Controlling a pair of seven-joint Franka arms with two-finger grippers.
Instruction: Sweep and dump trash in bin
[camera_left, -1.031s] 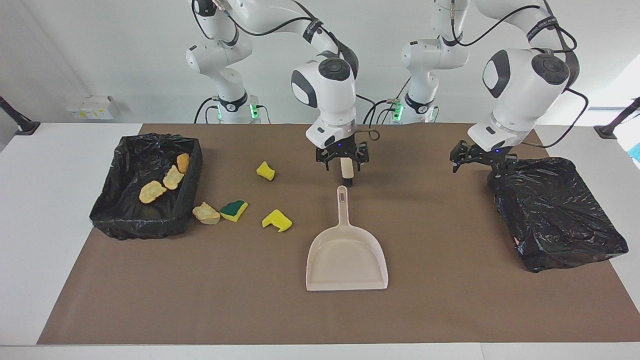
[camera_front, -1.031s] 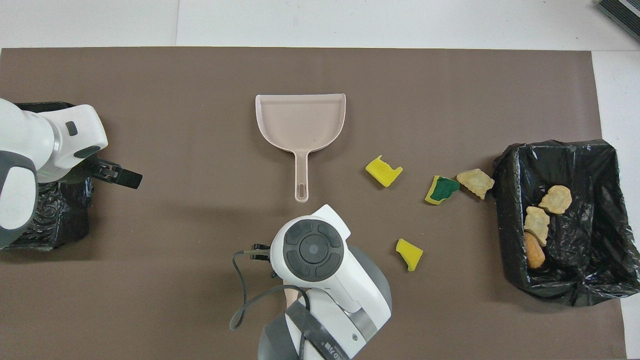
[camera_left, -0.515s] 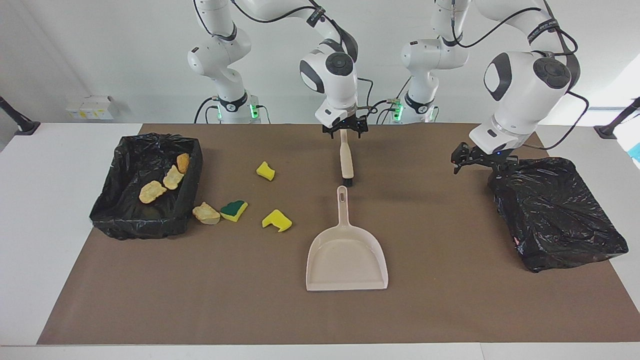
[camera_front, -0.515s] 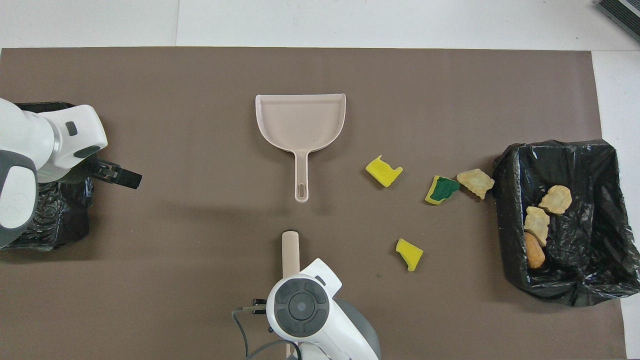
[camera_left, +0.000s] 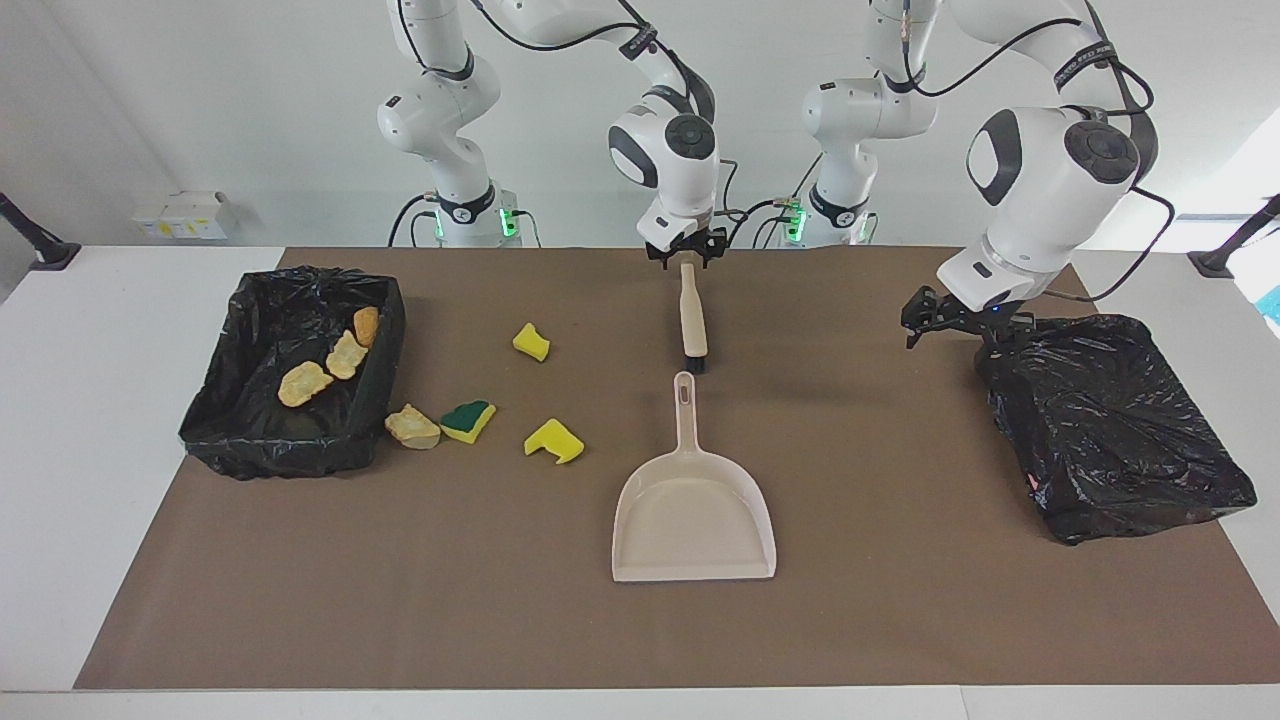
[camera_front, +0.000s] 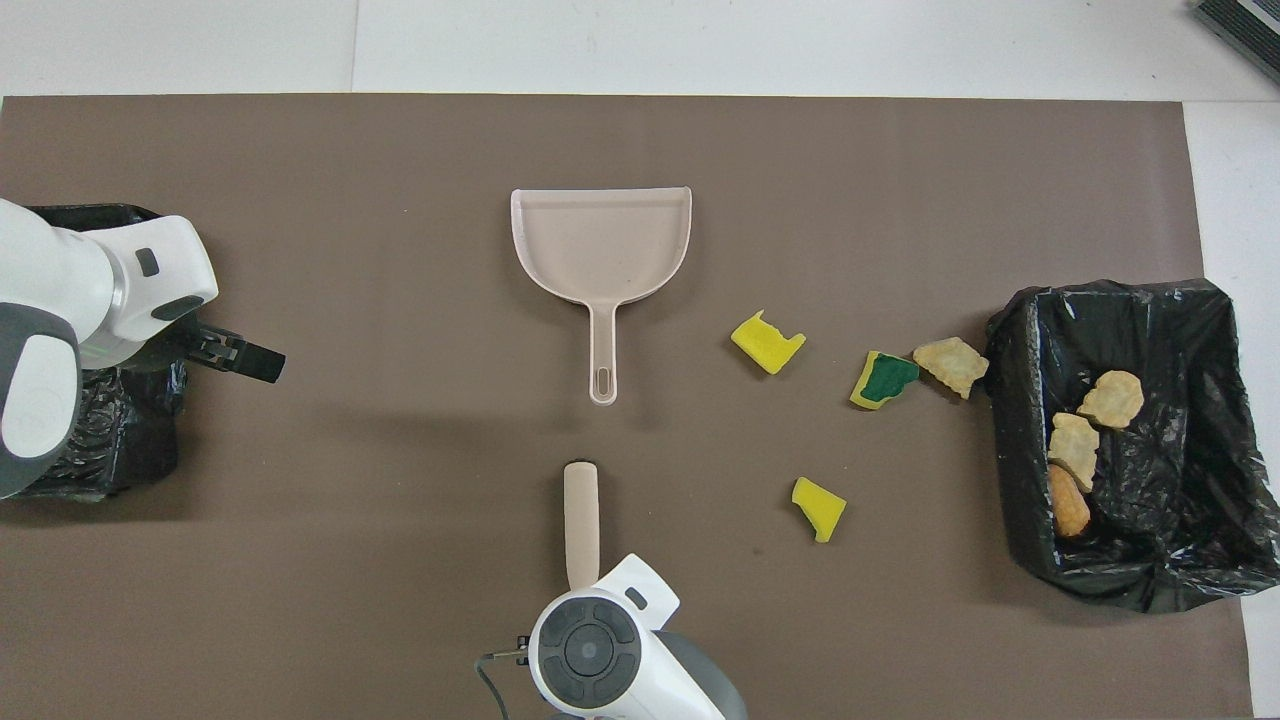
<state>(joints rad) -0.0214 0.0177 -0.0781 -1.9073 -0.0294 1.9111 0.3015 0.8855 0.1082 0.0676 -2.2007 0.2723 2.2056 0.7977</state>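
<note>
The beige brush lies on the brown mat, bristle end close to the handle of the beige dustpan. My right gripper sits at the brush's handle tip; in the overhead view its own wrist hides it. Loose trash lies toward the right arm's end: two yellow sponge pieces, a green-topped piece and a tan chunk. Three more chunks lie in the black-lined bin. My left gripper hangs open over the edge of a black bag.
The black bag at the left arm's end is a closed, crumpled mound. In the overhead view the dustpan opens away from the robots. White table margins flank the mat.
My right gripper has drawn back along the brush from its bristle end to its handle tip, uncovering the brush. The left arm has barely moved.
</note>
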